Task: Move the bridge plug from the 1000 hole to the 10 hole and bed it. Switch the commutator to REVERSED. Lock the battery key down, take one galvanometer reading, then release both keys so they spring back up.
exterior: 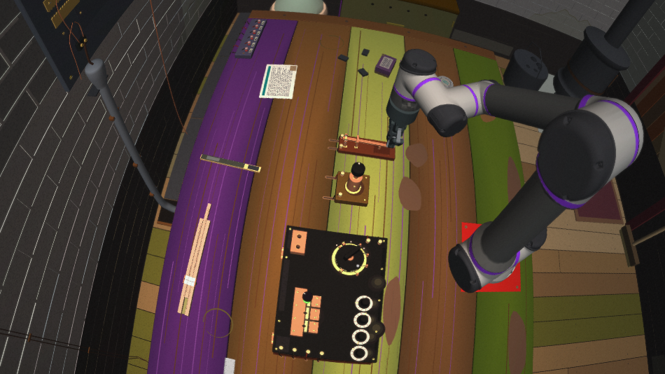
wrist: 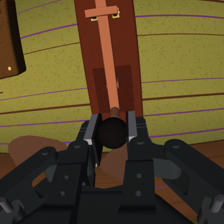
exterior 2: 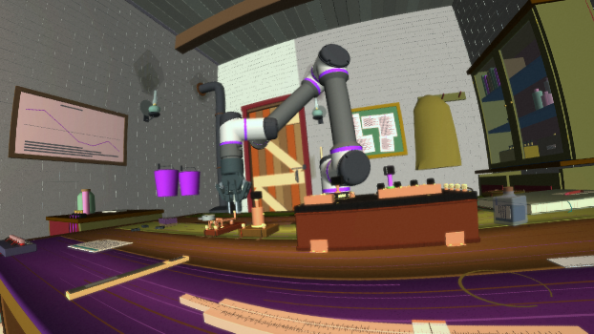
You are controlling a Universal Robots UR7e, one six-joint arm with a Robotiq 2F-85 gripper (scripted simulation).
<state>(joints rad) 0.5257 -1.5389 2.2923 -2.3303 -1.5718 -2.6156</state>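
The key's black knob (wrist: 112, 132) is hidden by the arm from the side; only the wrist camera shows it. The knob sits clamped between the fingers of my closed gripper (wrist: 112, 131) (exterior: 394, 142) (exterior 2: 232, 205). It ends a copper lever (wrist: 107, 60) that runs along the reddish key base (exterior: 366, 146) (exterior 2: 220, 226). The commutator (exterior: 353, 186) (exterior 2: 258, 219), a brown block with a black-topped copper handle, stands beside the key base. The black bridge box (exterior: 332, 300) (exterior 2: 387, 217) lies nearer along the bench, and a magenta-stemmed plug (exterior 2: 389, 176) stands up from its copper blocks.
On the purple strip lie a printed card (exterior: 278, 81), a short ruler (exterior: 230, 163) and a long wooden scale (exterior: 195, 260). Small dark pieces (exterior: 362, 60) lie at the far end.
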